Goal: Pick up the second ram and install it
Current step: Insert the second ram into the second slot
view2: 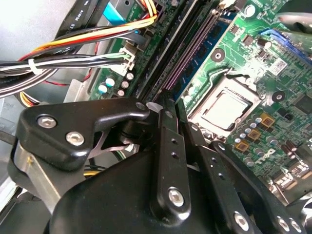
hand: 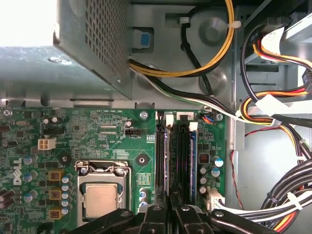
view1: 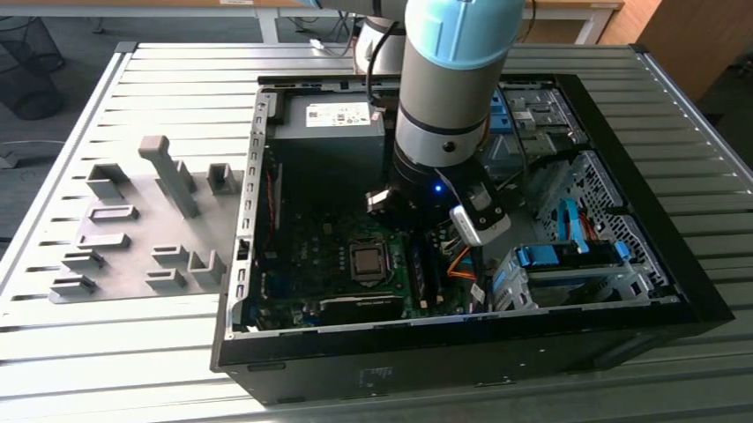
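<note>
First wrist view: ram [hand: 192, 161] slotted

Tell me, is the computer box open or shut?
Open. The computer case has no cover on top, so the motherboard and processor socket show, and the gripper reaches inside.

Even, diffuse light fills the exterior view; the slatted table [view1: 153, 79] reads pale and bright, while the inside of the computer case [view1: 694, 291] is dim and shadowed beneath the arm [view1: 453, 79]. In the first wrist view, the power supply housing [hand: 29, 24] is blown out to white glare. In the second wrist view, the gripper [view2: 168, 109] is sharp, and the motherboard [view2: 273, 97] behind it is no sharper.
</note>
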Available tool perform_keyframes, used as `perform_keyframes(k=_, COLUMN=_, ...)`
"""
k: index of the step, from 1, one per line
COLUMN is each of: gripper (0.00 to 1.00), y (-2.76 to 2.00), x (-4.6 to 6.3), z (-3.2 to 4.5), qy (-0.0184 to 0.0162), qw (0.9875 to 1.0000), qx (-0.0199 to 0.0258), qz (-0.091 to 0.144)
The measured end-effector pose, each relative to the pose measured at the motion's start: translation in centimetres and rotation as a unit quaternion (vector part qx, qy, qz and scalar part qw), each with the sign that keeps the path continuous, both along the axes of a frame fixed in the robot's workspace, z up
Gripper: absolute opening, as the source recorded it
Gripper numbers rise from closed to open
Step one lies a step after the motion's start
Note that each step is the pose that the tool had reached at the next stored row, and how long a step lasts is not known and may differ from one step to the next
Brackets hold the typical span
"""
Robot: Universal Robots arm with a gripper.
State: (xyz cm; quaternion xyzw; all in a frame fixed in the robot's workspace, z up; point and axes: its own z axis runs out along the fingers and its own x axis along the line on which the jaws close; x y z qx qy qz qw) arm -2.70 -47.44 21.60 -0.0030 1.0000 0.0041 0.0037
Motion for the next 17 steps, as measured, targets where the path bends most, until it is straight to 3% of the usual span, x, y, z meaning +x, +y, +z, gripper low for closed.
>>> perform_keyframes(k=17, gripper=0.14, y=-0.07, x=0.05, z=-0.36, qy=0.0001, qw=1.0, qx=0.0, qz=0.0)
